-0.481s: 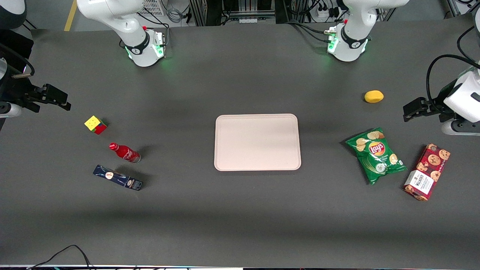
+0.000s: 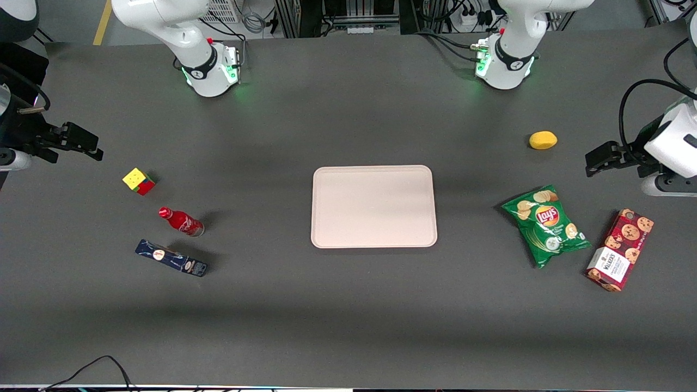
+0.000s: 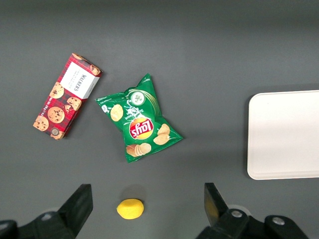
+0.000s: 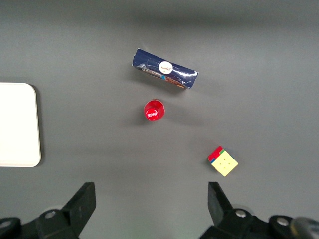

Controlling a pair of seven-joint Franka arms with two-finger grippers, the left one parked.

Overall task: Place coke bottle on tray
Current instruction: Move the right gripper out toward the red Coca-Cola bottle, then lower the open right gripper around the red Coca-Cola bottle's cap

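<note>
The bottle (image 2: 181, 221) stands upright on the table between the cube (image 2: 138, 181) and blue box (image 2: 171, 258), well apart from the empty tray (image 2: 373, 206), while the gripper (image 4: 150, 204) hangs high above, fingers spread wide, ready to descend.

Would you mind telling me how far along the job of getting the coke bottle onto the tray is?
Nothing looks done yet: the small red coke bottle stands on the dark table, between a colourful puzzle cube and a dark blue oblong box, apart from the bare pale pinkish-beige tray. The open gripper holds nothing and hangs above the table. Reaching, grasping, carrying and placing remain.
</note>
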